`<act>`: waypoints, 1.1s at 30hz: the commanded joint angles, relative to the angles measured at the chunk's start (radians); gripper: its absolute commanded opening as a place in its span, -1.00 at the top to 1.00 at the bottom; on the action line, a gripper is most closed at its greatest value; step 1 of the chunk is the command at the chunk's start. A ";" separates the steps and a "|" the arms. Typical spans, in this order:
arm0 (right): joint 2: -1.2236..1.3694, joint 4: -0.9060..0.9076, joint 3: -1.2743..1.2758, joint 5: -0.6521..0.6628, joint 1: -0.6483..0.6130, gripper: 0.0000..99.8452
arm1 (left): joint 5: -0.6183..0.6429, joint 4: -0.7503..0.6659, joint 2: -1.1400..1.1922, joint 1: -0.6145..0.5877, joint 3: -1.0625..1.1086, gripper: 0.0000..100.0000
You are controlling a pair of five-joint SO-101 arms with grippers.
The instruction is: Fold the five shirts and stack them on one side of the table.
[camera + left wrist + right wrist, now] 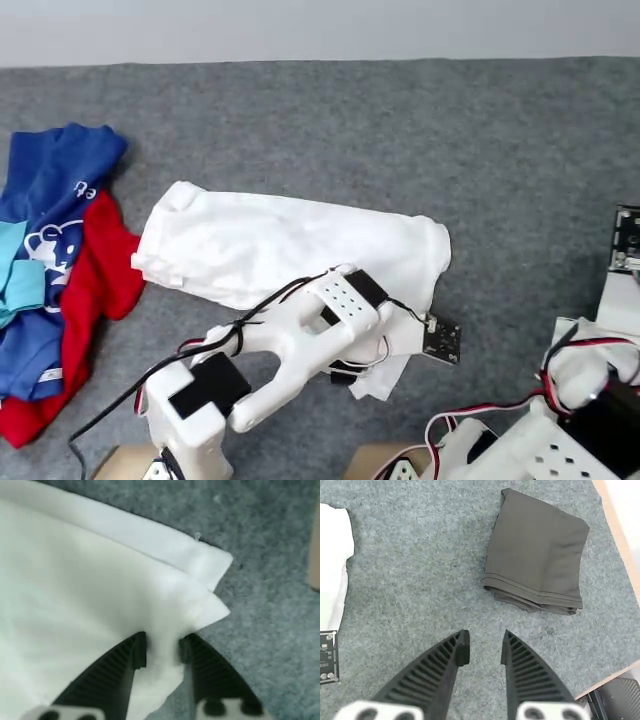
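A white shirt (290, 245) lies partly folded across the middle of the grey mat. My left gripper (161, 652) is at the shirt's near edge, closing on a bunched corner of the white fabric (90, 580); in the high view the left arm (330, 320) covers that spot. A folded dark grey shirt (535, 565) lies flat near the table's edge. My right gripper (485, 647) hovers open over bare mat, short of the dark shirt, with nothing between its fingers. A blue shirt (50, 190), a red shirt (100, 270) and a teal shirt (20, 275) lie heaped at the left.
The grey mat (450, 130) covers the table, with free room at the back and right. A wooden table edge (615, 530) runs just past the dark shirt. The right arm's base (590, 400) stands at the near right corner.
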 commanded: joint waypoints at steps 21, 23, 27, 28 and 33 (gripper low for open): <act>-0.007 0.042 -0.003 0.003 0.008 0.78 | 0.009 0.149 0.021 -0.069 -0.315 0.99; -0.007 0.042 -0.003 0.003 0.008 0.78 | 0.009 0.147 0.025 -0.087 -0.334 0.99; -0.007 0.042 -0.003 0.003 0.008 0.78 | 0.009 0.143 0.025 -0.120 -0.357 0.99; -0.007 0.042 -0.003 0.003 0.008 0.78 | 0.009 0.143 0.025 -0.129 -0.364 0.99; -0.007 0.042 -0.003 0.003 0.008 0.78 | 0.009 0.103 0.026 -0.190 -0.403 0.99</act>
